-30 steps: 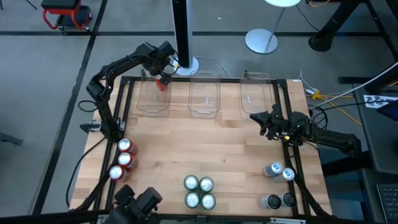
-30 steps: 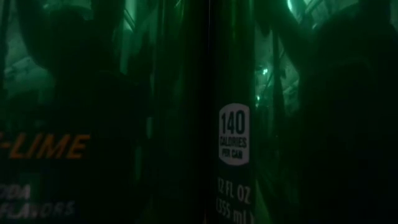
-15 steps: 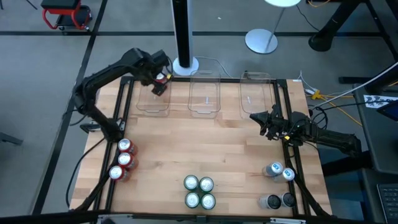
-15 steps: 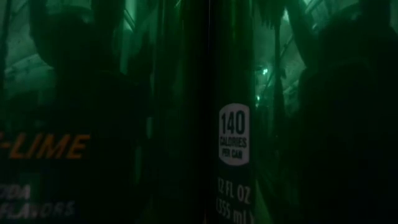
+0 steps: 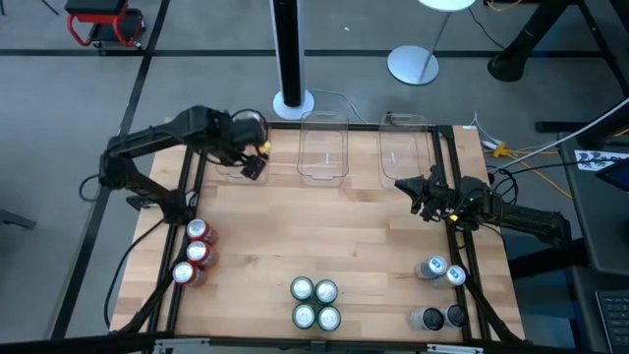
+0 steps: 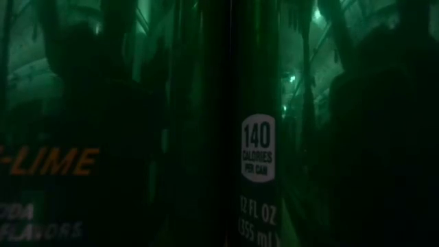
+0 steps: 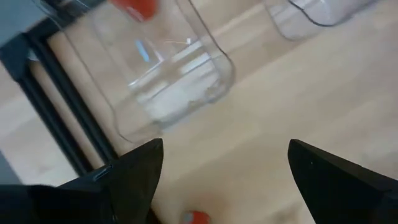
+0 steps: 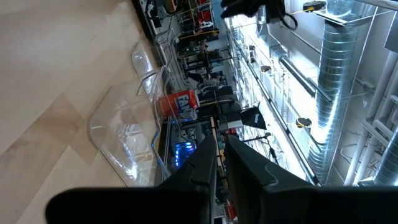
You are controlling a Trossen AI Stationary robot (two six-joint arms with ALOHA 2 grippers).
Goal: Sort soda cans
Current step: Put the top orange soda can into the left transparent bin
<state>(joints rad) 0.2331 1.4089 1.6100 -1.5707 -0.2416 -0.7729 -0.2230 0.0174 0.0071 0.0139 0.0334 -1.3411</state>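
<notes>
Left hand (image 5: 254, 163), fingers apart, has drawn back from left bin (image 5: 239, 167).

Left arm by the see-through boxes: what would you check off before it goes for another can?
1. Left fingers open and empty: ok.
2. Red soda can inside the leftmost clear plastic bin: ok.
3. Three red cans upright at the table's left edge, ready to pick: ok.
4. Right fingers shut, waiting at the table's right edge, away from the left arm: ok.
5. Low view usable: not ok, the green cans block it.
</notes>
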